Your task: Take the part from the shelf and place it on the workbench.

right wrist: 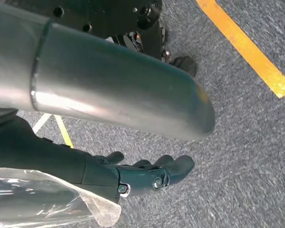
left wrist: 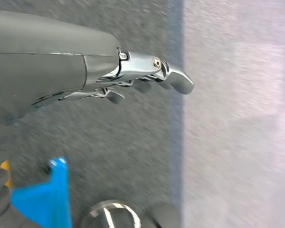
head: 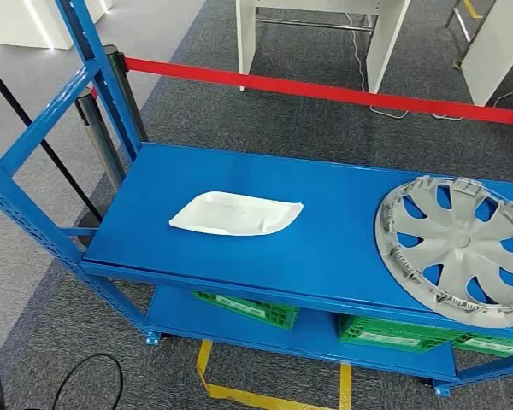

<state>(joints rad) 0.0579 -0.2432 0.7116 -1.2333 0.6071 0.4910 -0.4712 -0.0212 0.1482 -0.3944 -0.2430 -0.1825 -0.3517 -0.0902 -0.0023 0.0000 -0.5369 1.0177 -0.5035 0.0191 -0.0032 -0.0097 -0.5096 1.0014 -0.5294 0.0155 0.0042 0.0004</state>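
Observation:
A white, shallow plastic part (head: pixel 236 213) lies flat on the blue shelf's top board (head: pixel 344 235), left of its middle. A grey wheel cover (head: pixel 457 248) lies at the board's right end, reaching past its front edge. My left hand (left wrist: pixel 141 78) hangs over grey carpet in the left wrist view, its fingers stretched out and holding nothing. In the right wrist view my right hand (right wrist: pixel 148 173) also hangs over the carpet, fingers nearly straight, with nothing in it. Both hands are away from the shelf.
Green crates (head: pixel 247 307) (head: pixel 396 333) sit on the lower shelf board. A red barrier belt (head: pixel 318 88) runs behind the shelf, with white furniture legs (head: pixel 246 38) beyond. Blue uprights (head: pixel 99 68) rise at the left. Yellow floor tape (head: pixel 205 363) and a black cable (head: pixel 86 376) lie in front.

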